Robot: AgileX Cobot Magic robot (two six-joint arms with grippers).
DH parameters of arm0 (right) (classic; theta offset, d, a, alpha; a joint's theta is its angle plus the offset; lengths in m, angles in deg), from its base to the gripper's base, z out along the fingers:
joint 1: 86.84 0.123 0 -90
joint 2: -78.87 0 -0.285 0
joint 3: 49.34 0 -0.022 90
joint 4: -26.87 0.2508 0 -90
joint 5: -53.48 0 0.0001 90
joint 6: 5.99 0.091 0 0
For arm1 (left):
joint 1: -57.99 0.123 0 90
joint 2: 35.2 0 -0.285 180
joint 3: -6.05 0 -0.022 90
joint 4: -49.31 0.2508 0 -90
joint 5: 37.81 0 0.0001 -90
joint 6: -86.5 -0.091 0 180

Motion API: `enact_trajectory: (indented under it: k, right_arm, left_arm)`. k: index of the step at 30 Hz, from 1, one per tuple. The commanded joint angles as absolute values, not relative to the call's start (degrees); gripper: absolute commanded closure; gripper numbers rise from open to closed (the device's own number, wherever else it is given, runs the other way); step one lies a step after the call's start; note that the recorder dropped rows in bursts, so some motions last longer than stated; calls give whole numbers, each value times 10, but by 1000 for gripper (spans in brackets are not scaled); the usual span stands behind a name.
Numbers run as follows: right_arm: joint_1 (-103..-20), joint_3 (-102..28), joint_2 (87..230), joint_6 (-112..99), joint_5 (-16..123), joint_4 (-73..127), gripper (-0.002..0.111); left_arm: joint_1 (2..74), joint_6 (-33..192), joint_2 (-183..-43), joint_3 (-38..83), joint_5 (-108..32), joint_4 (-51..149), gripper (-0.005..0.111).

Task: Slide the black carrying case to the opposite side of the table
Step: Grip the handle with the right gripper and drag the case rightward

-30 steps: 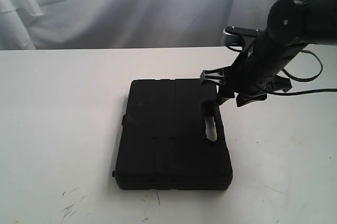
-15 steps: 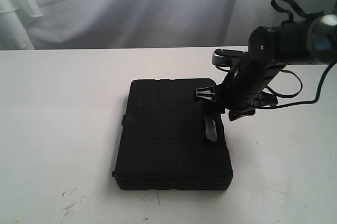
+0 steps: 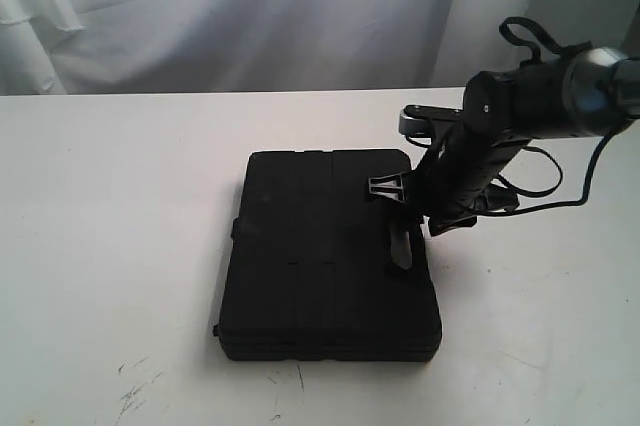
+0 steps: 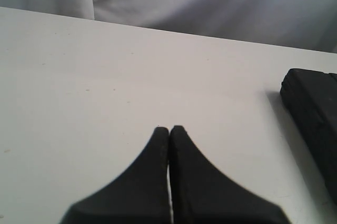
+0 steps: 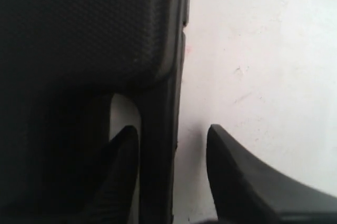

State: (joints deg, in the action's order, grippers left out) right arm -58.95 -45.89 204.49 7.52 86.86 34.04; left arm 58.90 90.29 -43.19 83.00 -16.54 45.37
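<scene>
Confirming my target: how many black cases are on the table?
1. The case lies on the table, its handle between the right gripper's fingers. No other shows.

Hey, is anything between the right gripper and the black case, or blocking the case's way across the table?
Nothing visible. The fingers of the right gripper straddle the handle of the black case, and the table around it shows only faint scratches.

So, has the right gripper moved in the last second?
Yes. The right gripper has dropped leftward to straddle the handle of the case, which hasn't shifted.
</scene>
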Motion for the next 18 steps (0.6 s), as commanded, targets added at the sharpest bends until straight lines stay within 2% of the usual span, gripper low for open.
enact_trajectory:
  k: [1, 4, 7, 18]
  right_arm:
    - [-589, -465, 2046, 69, 872, 336, 76]
    - [-589, -465, 2046, 69, 883, 329, 87]
    - [-589, -465, 2046, 70, 902, 318, 107]
    - [-618, -465, 2036, 76, 962, 246, 108]
  left_arm:
    - [591, 903, -430, 833, -169, 454, 107]
    - [591, 903, -430, 833, -169, 454, 107]
    - [591, 903, -430, 833, -169, 454, 107]
    - [591, 903, -430, 833, -169, 454, 107]
